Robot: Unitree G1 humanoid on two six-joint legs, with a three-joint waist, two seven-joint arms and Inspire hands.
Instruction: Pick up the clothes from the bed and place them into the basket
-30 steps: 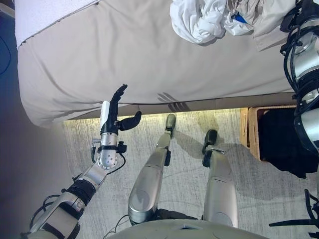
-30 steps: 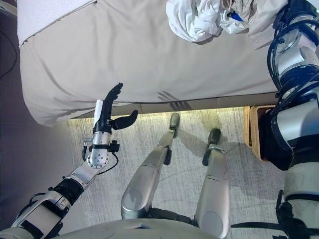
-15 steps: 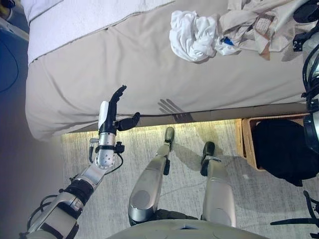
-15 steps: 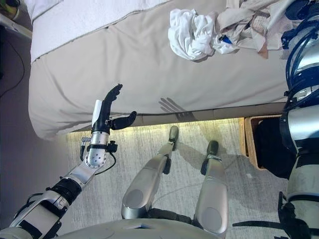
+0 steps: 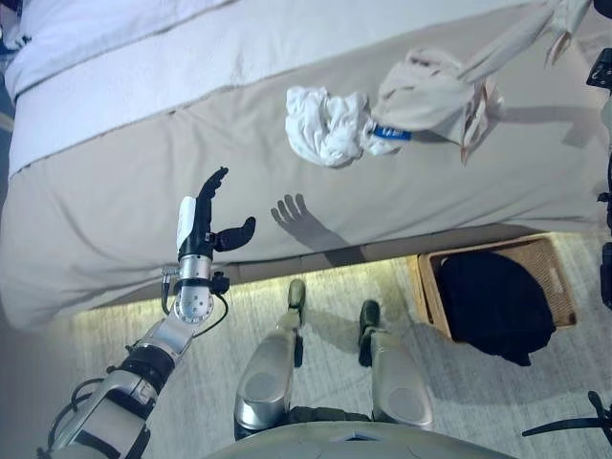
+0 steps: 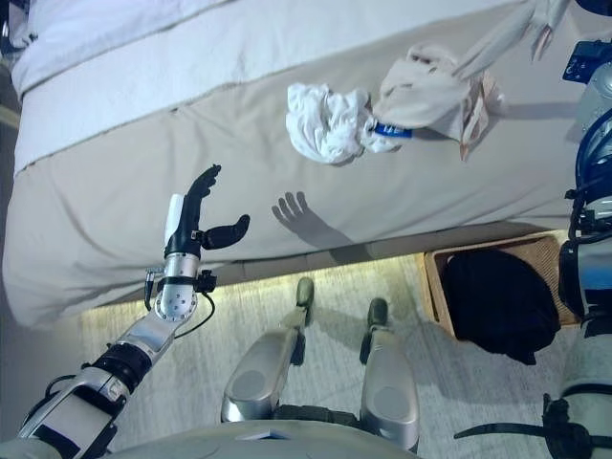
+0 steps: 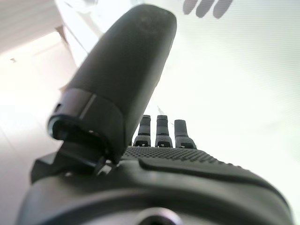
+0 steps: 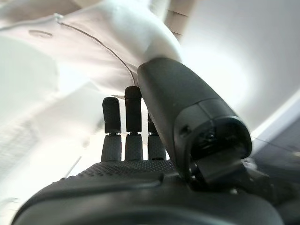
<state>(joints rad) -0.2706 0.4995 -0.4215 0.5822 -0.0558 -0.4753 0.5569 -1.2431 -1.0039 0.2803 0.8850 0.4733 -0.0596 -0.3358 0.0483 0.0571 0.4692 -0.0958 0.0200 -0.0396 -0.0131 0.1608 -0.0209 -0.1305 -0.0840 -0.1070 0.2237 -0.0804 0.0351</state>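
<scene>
Pinching a beige garment (image 5: pixel 440 91) between thumb and fingers, my right hand (image 8: pixel 140 140) is showing itself only in its own wrist view, where the pale cloth is pressed under the thumb against the fingers (image 8: pixel 112 122). In the head views I am seeing that garment stretching taut from its bunched body on the bed (image 5: pixel 143 182) up toward the upper right corner, one sleeve lifting off the cover while the rest is lying on the tan bedspread. Touching its left side, a crumpled white garment (image 6: pixel 325 122) is sitting on the bed with a small blue tag (image 5: pixel 392 133) showing where the two meet.

My left hand (image 5: pixel 201 215) is hanging empty over the bed's near edge, well apart from the clothes, its fingers straight and spread, the thumb standing out sideways; its shadow is falling on the bedspread just to the right.

On the rug (image 5: pixel 325 287) at the foot of the bed, to my right, the wicker basket (image 5: pixel 550 277) is standing with a black garment (image 5: pixel 492 301) already lying in it and spilling a little over its near rim.
</scene>
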